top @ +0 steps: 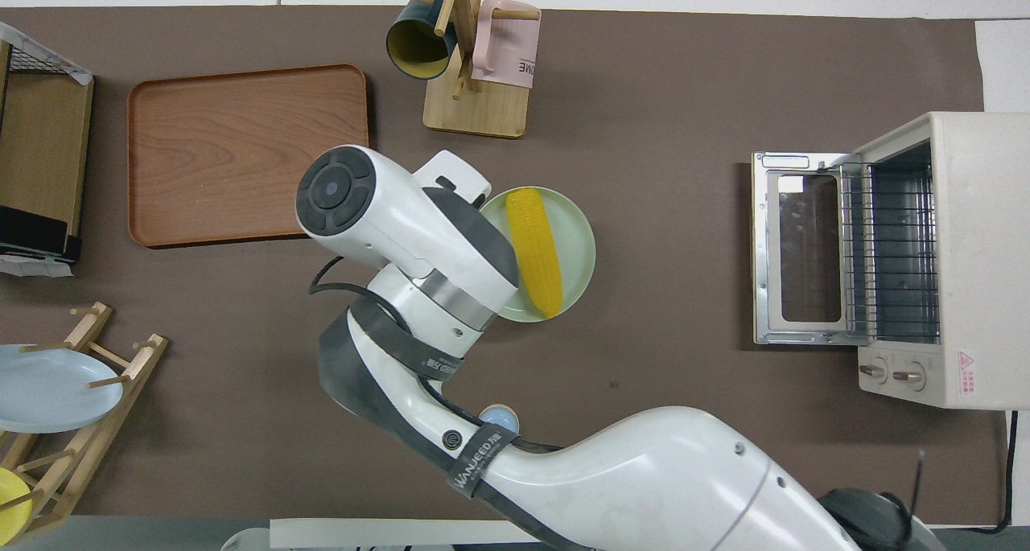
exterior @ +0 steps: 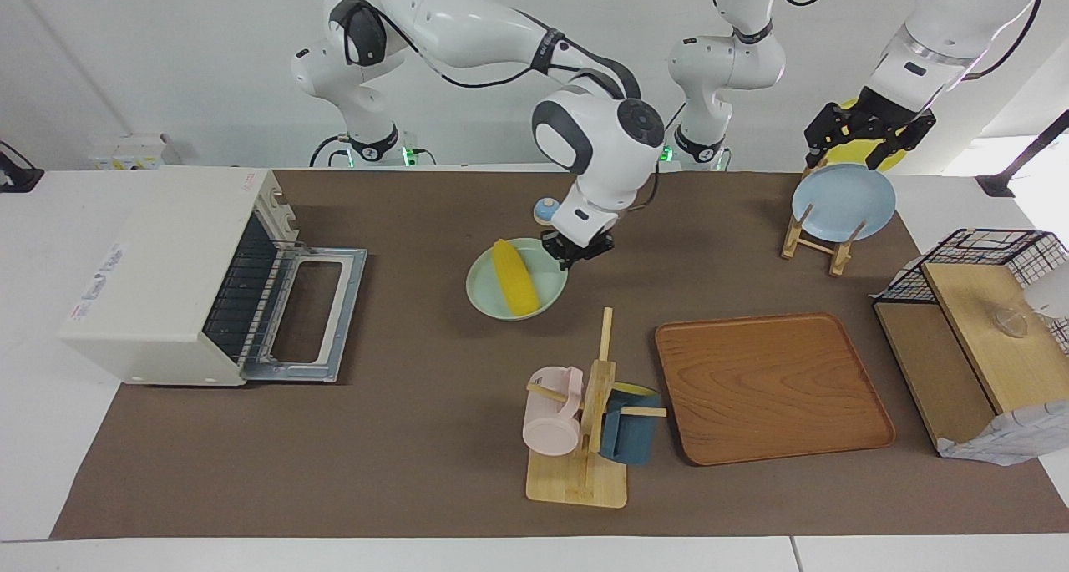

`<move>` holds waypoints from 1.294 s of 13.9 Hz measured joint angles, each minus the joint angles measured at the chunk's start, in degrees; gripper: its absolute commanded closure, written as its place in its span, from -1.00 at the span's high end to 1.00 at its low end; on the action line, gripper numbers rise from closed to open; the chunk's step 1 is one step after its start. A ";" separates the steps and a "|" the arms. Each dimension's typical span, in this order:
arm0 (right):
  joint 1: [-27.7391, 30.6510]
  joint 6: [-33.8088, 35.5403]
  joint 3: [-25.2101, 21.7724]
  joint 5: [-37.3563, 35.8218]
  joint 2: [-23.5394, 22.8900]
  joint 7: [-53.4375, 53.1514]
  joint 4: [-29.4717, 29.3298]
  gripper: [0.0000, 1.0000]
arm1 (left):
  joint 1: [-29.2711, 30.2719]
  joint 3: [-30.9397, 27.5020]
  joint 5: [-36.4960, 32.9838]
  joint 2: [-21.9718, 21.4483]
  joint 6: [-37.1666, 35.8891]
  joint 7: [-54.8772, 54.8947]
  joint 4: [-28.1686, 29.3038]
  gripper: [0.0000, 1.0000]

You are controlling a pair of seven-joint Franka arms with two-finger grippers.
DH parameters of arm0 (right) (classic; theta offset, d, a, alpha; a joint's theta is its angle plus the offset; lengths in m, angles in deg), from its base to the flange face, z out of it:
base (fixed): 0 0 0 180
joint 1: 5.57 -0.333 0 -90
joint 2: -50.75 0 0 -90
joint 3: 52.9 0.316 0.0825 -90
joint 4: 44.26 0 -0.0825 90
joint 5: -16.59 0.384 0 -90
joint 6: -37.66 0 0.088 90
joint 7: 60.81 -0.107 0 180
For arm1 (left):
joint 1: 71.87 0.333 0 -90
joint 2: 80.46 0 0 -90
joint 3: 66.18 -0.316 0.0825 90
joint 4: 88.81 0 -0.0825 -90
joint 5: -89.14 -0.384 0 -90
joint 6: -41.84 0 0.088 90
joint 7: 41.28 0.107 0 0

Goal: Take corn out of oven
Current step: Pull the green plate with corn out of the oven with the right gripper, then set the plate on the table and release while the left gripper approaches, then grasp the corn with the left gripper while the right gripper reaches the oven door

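the corn [exterior: 514, 276] lies on a pale green plate [exterior: 487, 297] near the middle of the facing frame, and centre-right in the overhead frame. the right gripper [exterior: 576, 250] has its fingers closed on the plate's rim at the edge toward the wooden tray [exterior: 772, 386]. the plate seems to hang well above the tabletop [exterior: 417, 438] rather than rest on it, though the facing view does not settle that.

the oven [exterior: 163, 271] sits at the left of the facing frame, its door [exterior: 313, 315] folded down flat and its rack bare. by that look, the main step is done: the corn is out and well apart from the oven. what is left, most likely, is to set the plate down and release it.

the left gripper [exterior: 868, 131] waits at the upper right of the facing frame, over the plate rack [exterior: 814, 238] that holds a blue plate [exterior: 843, 202]; its fingers stand open and hold nothing.

the facing view shows the grip on the rim, which the right arm's wrist hides in the overhead view. the overhead view shows the whole cob along the plate, the inside of the oven with its wire rack, and two knobs, though the facing view does not give the knobs plainly. a mug stand [exterior: 585, 438] is at lower centre of the facing frame.
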 measured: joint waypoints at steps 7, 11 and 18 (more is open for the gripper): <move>2.04 -6.82 -0.76 2.84 -2.93 -4.87 -2.52 0.71 | 0.00 0.02 0.00 0.00 -0.12 0.00 0.00 1.00; 13.83 2.10 -0.90 3.29 9.20 11.28 4.06 0.10 | -0.14 0.28 0.02 -1.06 -2.22 -1.02 1.23 0.98; 33.70 -18.34 -1.05 0.68 24.68 35.76 45.17 -0.94 | -18.46 6.69 0.14 -0.37 30.67 -33.58 24.91 0.98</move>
